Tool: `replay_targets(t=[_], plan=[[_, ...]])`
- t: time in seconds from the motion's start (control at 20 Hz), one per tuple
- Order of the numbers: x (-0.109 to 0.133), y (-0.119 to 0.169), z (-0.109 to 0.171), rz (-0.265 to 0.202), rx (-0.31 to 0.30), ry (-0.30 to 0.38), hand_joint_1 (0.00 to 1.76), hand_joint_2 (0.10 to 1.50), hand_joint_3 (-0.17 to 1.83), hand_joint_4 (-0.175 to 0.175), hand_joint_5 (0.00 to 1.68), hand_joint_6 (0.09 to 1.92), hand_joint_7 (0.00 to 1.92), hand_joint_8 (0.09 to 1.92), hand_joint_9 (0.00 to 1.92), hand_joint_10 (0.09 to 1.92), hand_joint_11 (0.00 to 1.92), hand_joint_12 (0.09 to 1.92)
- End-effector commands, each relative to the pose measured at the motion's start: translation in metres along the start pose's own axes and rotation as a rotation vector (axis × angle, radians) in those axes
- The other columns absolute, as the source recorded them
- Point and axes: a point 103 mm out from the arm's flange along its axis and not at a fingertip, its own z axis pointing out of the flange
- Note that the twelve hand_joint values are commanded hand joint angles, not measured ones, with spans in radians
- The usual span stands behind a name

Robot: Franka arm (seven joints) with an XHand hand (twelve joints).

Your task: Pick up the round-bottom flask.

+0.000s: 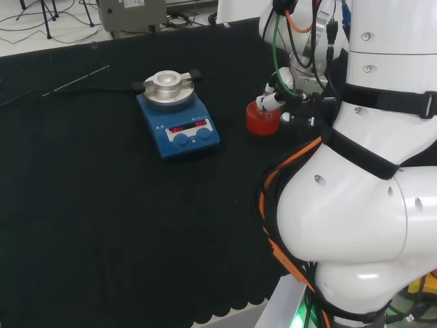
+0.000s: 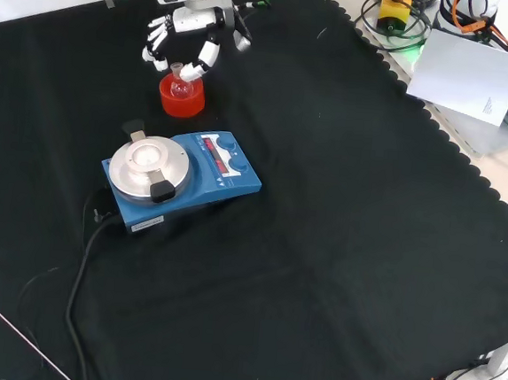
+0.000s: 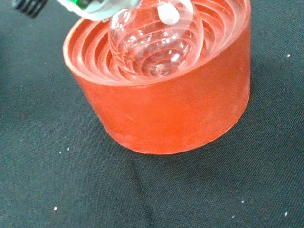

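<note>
A blue stirrer plate (image 2: pixel 184 179) with a round silver top sits on the black cloth (image 2: pixel 338 251), left of centre in the front view. A black cable (image 2: pixel 82 273) runs from its near left side toward the cloth's near edge. A thin metal rod (image 2: pixel 31 344) lies at the near left corner. A white sheet (image 2: pixel 469 75) rests beyond the cloth's far right edge.

Just below the hand (image 2: pixel 189 35) you have the round-bottom flask (image 3: pixel 154 40): clear, glossy glass that catches bright highlights. It sits in a red ribbed stand (image 3: pixel 166 104), matt and rubbery-looking, faintly grainy on its wall. Under both lies the black cloth (image 3: pixel 71 190), matt, finely woven and flecked with lint. Beyond the stand from the hand, your blue hotplate stirrer (image 2: pixel 184 179) carries a smooth brushed-metal top plate (image 2: pixel 147 166).
</note>
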Motion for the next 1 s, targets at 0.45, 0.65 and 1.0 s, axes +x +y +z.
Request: replay_targets(t=[0.45, 0.65, 1.0], plan=[[-0.0034, -0.0031, 0.0022, 0.013, 0.01, -0.013, 0.89, 0.67, 0.69, -0.033, 0.71, 0.87, 0.42, 0.64, 0.55, 0.62, 0.19, 1.33], [-0.0042, -0.0032, 0.0017, 0.012, 0.001, -0.007, 0.89, 0.67, 0.7, -0.036, 0.75, 0.89, 0.42, 0.64, 0.55, 0.62, 0.19, 1.33], [-0.0032, -0.0021, 0.0, 0.006, -0.003, 0.0, 0.88, 0.67, 0.7, -0.041, 0.84, 0.92, 0.42, 0.64, 0.55, 0.62, 0.2, 1.33]])
